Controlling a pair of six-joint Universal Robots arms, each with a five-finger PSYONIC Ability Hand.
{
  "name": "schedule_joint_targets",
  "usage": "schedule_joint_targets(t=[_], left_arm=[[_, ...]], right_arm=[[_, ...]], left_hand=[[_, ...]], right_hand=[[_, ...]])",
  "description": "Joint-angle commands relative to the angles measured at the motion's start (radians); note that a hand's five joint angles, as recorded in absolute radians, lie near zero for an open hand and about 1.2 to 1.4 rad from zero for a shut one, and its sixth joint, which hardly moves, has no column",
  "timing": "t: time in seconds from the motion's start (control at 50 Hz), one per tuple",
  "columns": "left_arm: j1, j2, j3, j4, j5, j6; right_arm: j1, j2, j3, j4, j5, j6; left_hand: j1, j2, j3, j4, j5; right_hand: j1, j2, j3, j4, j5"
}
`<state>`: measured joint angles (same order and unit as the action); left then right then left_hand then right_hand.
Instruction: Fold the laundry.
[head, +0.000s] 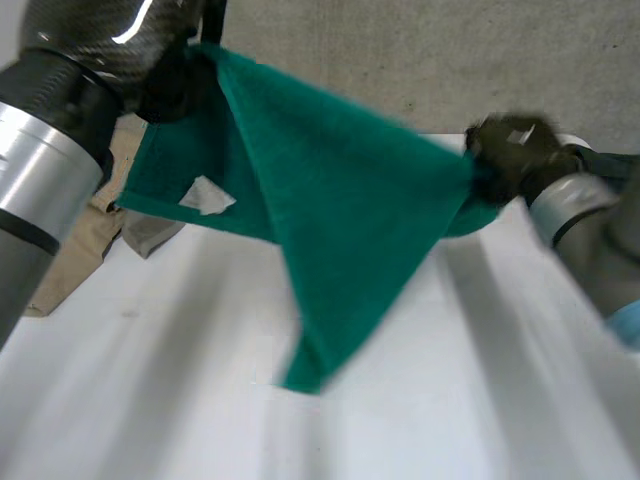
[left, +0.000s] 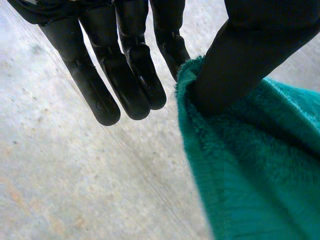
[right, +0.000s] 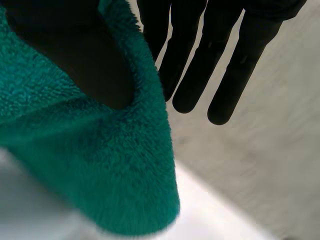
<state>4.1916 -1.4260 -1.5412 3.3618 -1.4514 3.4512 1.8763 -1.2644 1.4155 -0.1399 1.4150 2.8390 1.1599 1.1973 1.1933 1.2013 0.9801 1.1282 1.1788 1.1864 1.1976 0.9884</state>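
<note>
At the left robot hand (head: 172, 85), up at 10 o'clock: pinches one corner of the green towel (head: 330, 200) under the thumb, remaining fingers straight. At the right robot hand (head: 512, 150), at 3 o'clock: pins the opposite corner the same way, seemingly against a finger hidden behind the pile. Hangs stretched between both, long axis 10-to-3, clear of the surface (head: 450, 400), loose corner drooping towards 6. Equally near either arm; next move, by judgement: lowering flat.

I can't read any text from here; the white tag (head: 207, 196) on the green towel (head: 340, 200) is illegible.
</note>
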Motion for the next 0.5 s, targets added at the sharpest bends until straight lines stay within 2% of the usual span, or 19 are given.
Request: schedule_joint_targets(t=[0.02,0.12,0.3,0.32,0.34,0.36,0.46,0.5], left_arm=[[0.001,0.047,-0.014,0.008,0.000,-0.006],[-0.001,0.033,-0.069,0.001,0.003,-0.004],[-0.005,-0.066,-0.218,0.002,0.003,0.005],[-0.005,-0.083,-0.227,-0.004,0.000,0.005],[-0.005,-0.091,-0.230,-0.004,0.000,0.005],[-0.005,-0.097,-0.232,-0.004,0.000,0.005],[0.001,-0.103,-0.227,-0.004,0.000,0.005],[0.004,-0.097,-0.223,-0.001,0.000,0.005]], right_arm=[[0.049,-0.007,-0.180,-0.004,-0.047,-0.072],[0.136,0.182,-0.295,-0.009,-0.068,-0.053],[0.196,0.433,-0.309,-0.021,-0.070,-0.063],[0.198,0.448,-0.309,-0.023,-0.073,-0.063],[0.199,0.465,-0.306,-0.021,-0.067,-0.069],[0.199,0.465,-0.305,-0.018,-0.050,-0.070],[0.188,0.386,-0.227,-0.001,-0.011,-0.061],[0.181,0.277,-0.144,0.006,0.010,-0.053]], left_hand=[[0.236,0.199,0.203,0.195,0.242],[0.236,0.199,0.203,0.195,0.242],[0.236,0.199,0.203,0.195,0.242],[0.236,0.199,0.203,0.195,0.242],[0.236,0.199,0.203,0.195,0.242],[0.236,0.199,0.203,0.195,0.242],[0.236,0.199,0.203,0.195,0.242],[0.236,0.199,0.203,0.195,0.242]], right_hand=[[0.268,0.217,0.210,0.199,0.233],[0.268,0.217,0.210,0.199,0.233],[0.266,0.216,0.208,0.197,0.231],[-0.022,-0.072,-0.080,-0.091,-0.056],[-0.766,-0.816,-0.824,-0.835,-0.800],[-0.954,-1.004,-1.012,-1.023,-0.988],[-0.954,-1.004,-1.012,-1.023,-0.988],[-0.954,-1.004,-1.012,-1.023,-0.988]])
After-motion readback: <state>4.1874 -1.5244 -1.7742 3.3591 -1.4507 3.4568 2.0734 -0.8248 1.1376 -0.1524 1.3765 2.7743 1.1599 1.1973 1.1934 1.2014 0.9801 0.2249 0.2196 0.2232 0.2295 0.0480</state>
